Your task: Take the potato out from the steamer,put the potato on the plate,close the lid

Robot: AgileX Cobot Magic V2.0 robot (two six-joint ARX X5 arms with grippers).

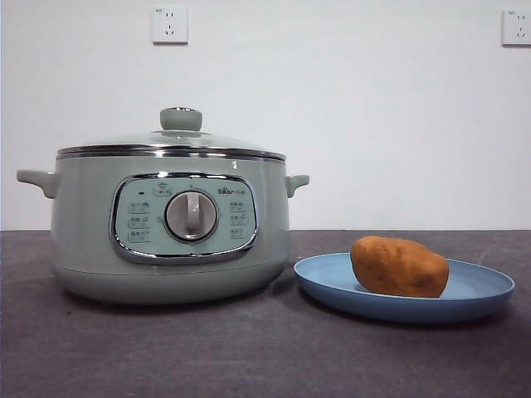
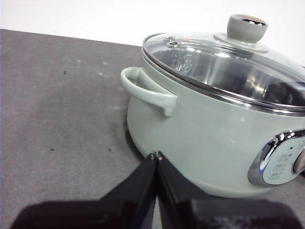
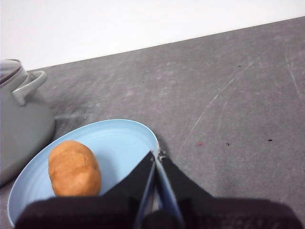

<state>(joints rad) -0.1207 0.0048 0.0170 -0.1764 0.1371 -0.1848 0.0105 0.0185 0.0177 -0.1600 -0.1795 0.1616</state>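
Right wrist view: potato [image 3: 74,168] on plate [image 3: 119,138], beside right tool [image 3: 157,154].

The left gripper [image 2: 156,155] has two matte black, wedge-shaped jaws tapering to small pale metallic tips. The right gripper [image 3: 156,154] looks identical: black, angular, silvery at its tips.

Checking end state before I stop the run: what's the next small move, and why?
Probably none beyond holding both arms back. The orange-brown lumpy potato lies on the light blue shallow plate, and the domed glass lid sits on the pale green steamer. Left gripper and right gripper are shut, holding nothing.
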